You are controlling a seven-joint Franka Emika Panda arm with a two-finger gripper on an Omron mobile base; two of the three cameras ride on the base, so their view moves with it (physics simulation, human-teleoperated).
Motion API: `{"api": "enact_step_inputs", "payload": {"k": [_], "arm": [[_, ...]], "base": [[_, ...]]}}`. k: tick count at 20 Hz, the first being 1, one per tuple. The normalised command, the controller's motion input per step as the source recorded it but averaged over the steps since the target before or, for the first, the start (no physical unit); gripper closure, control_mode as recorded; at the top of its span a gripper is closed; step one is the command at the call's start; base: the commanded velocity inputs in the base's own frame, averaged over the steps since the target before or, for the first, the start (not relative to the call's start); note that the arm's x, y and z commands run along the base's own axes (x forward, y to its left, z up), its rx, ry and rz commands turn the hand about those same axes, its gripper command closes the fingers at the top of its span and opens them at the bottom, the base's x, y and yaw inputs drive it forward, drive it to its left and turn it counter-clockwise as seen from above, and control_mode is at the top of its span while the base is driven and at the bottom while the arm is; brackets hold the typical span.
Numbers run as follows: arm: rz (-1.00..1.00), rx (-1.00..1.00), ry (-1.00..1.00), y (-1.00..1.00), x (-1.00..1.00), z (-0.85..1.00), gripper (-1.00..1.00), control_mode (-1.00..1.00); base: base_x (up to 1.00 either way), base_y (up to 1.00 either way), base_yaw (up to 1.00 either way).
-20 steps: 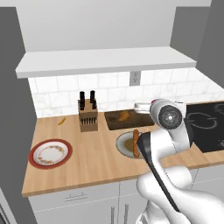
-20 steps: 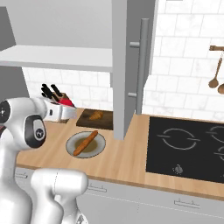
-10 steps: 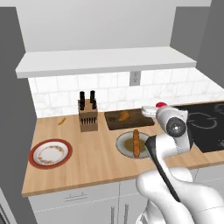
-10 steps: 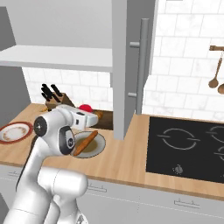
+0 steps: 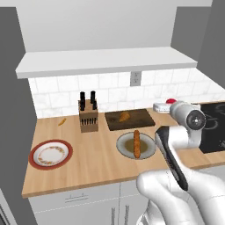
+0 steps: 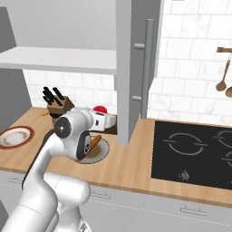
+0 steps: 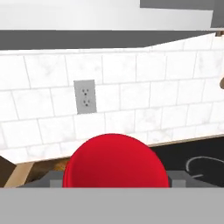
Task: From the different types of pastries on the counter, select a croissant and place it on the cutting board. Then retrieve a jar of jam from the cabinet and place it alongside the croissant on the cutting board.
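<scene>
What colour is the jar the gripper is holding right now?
Bright red: the jar of jam between the gripper fingers, clearest in the hand view.

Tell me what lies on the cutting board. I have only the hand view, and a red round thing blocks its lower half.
Observer: The croissant lies on the cutting board, toward its back left part.
Operator: Say where that red thing hangs relative to the board.
Observer: It is the jar of jam, between the fingers of the pincer. In the left base view it is off the board's right end, near the cooktop, not over the board.
Operator: Name what lies in front of the board.
Observer: A round plate with a long bread stick on it, on the counter.
</scene>
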Motion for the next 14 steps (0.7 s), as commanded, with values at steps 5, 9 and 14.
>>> {"api": "enact_step_inputs", "payload": {"k": [5, 9, 14], "arm": [[0.14, 0.03, 0.00, -0.11, 0.35, -0.01, 1.00, -1.00], [0.33, 0.00, -0.09, -0.01, 0.60, -0.09, 1.00, -1.00], [0.16, 0.00, -0.15, 0.00, 0.11, -0.36, 1.00, -1.00]], "base": [[0.00, 0.00, 0.00], [0.00, 0.00, 0.00], [0.00, 0.00, 0.00]]}}
